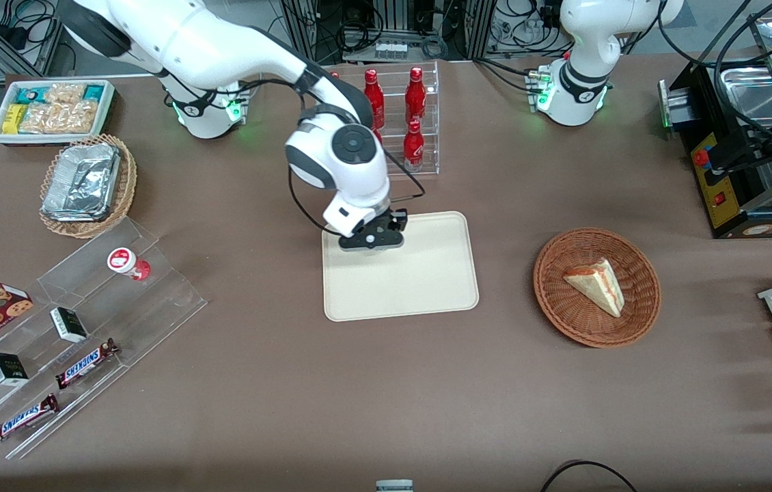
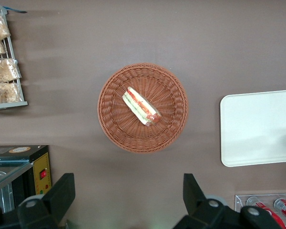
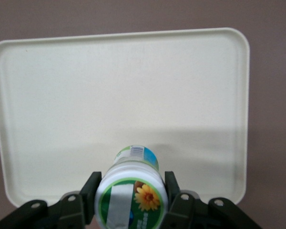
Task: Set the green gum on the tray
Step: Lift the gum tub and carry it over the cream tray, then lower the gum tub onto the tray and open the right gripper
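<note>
My right gripper (image 3: 131,184) is shut on the green gum (image 3: 131,199), a white canister whose lid bears a green mark with a yellow flower and whose body has a green-blue band. The fingers press on both sides of the canister just under the lid. It hangs over the cream-beige tray (image 3: 133,86), near one of the tray's long edges, and casts a shadow on it. In the front view the gripper (image 1: 372,239) is over the tray's (image 1: 420,287) long edge farthest from the camera, near its middle. The gum is hidden there. The tray's end also shows in the left wrist view (image 2: 257,129).
A red-lidded canister (image 1: 128,262) stands on a clear stepped stand with Snickers bars toward the working arm's end. A rack of red bottles (image 1: 413,116) stands just past the tray. A wicker basket (image 1: 645,294) with a sandwich lies toward the parked arm's end.
</note>
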